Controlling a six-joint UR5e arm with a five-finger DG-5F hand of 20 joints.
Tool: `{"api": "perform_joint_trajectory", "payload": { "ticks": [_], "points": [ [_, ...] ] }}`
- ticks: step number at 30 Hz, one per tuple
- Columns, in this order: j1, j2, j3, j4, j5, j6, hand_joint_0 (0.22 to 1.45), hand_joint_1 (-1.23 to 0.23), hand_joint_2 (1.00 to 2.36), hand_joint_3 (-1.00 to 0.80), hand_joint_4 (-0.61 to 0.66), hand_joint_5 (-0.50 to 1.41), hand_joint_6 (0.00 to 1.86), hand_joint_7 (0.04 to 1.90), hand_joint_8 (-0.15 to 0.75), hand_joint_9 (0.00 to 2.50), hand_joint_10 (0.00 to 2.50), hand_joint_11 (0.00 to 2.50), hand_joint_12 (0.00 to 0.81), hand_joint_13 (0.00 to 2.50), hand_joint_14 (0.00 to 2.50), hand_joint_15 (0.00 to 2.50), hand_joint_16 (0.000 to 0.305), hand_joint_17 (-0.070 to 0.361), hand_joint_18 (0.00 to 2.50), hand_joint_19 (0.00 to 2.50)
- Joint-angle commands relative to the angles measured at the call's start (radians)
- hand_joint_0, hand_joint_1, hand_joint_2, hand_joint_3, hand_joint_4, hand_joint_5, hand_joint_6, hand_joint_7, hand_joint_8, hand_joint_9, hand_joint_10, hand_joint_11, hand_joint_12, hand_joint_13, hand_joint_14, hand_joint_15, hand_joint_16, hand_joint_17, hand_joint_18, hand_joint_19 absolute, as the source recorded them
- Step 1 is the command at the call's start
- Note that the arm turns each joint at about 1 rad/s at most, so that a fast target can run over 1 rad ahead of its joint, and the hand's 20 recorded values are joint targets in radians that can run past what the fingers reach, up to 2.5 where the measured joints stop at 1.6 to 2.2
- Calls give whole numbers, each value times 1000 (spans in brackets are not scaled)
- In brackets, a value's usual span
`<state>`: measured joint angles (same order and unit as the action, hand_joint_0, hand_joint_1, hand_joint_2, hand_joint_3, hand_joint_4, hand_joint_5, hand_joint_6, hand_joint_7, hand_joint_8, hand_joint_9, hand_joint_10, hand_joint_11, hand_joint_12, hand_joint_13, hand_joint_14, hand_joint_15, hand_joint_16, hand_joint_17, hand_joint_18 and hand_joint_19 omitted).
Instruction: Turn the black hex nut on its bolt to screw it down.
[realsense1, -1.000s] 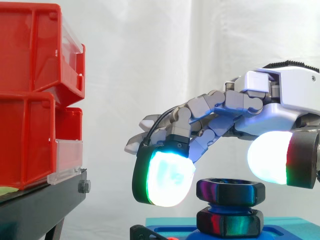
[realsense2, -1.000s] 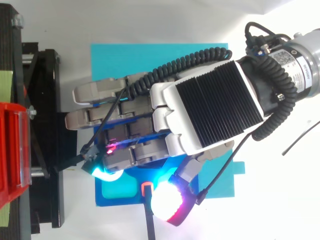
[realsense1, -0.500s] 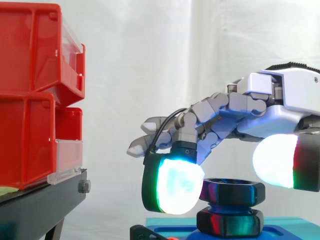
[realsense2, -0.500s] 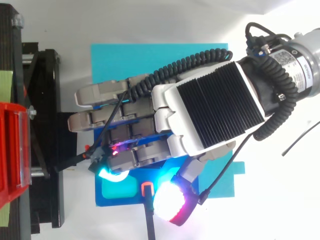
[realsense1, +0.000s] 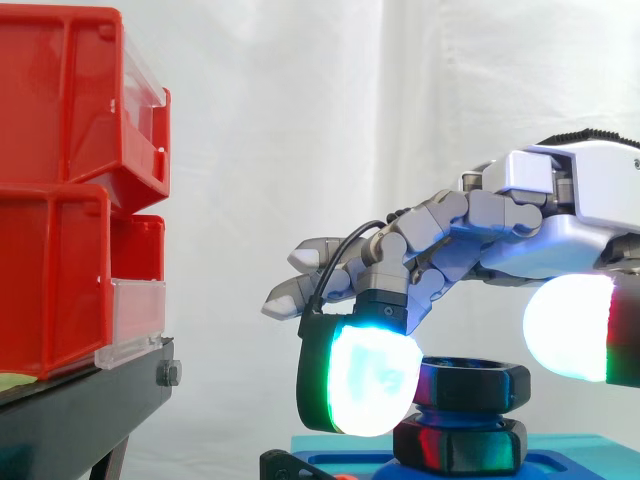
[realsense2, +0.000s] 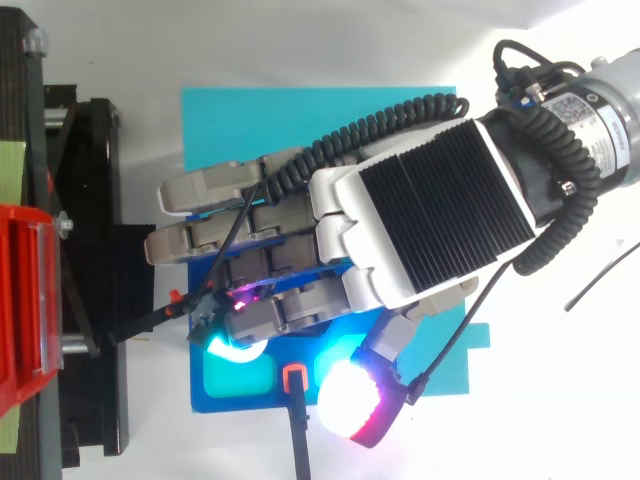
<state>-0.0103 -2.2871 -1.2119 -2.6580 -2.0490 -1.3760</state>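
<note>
Hand over the black hex nut; I cannot tell its grip.
Side view: white curtain behind, red bins on a black stand at left, nut upright on its bolt. Top view: I see a blue base on a teal sheet on the white table.

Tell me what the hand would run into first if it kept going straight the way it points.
Probably the lower red bin on the black stand: the hand points left and slightly down toward them, with open space between. Which comes first is unclear.
</note>
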Motion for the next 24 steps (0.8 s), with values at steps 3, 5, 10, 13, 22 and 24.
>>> {"api": "perform_joint_trajectory", "payload": {
  "ticks": [3, 5, 10, 13, 22, 24],
  "points": [
    [-2, 0, 0, 1, -2, 0, 499, -372, 1000, -500, 204, -141, 842, 832, 253, 744, 10, 290, 288, 321, 0, 39, 33, 73, 0, 30],
    [-4, 0, 0, 1, -5, 0, 498, -372, 1000, -500, 204, -140, 846, 829, 256, 745, 9, 279, 288, 322, 0, 36, 33, 74, 0, 23],
    [-7, 0, 0, 1, -14, 2, 499, -372, 1000, -500, 199, -141, 851, 838, 253, 745, 9, 287, 287, 322, 0, 36, 33, 73, 0, 30],
    [-10, 0, 0, 1, -20, 0, 499, -373, 1000, -500, 199, -141, 852, 845, 254, 748, 10, 280, 287, 322, 0, 36, 33, 73, 0, 29],
    [-20, 0, 0, 1, -30, 2, 499, -375, 1000, -500, 197, -141, 856, 841, 254, 749, 11, 280, 288, 324, 0, 36, 32, 73, 0, 23],
    [-23, 0, 0, 3, -36, 0, 499, -376, 1000, -500, 196, -141, 856, 840, 256, 751, 10, 284, 288, 324, 0, 40, 33, 73, 0, 30]
  ]
}}
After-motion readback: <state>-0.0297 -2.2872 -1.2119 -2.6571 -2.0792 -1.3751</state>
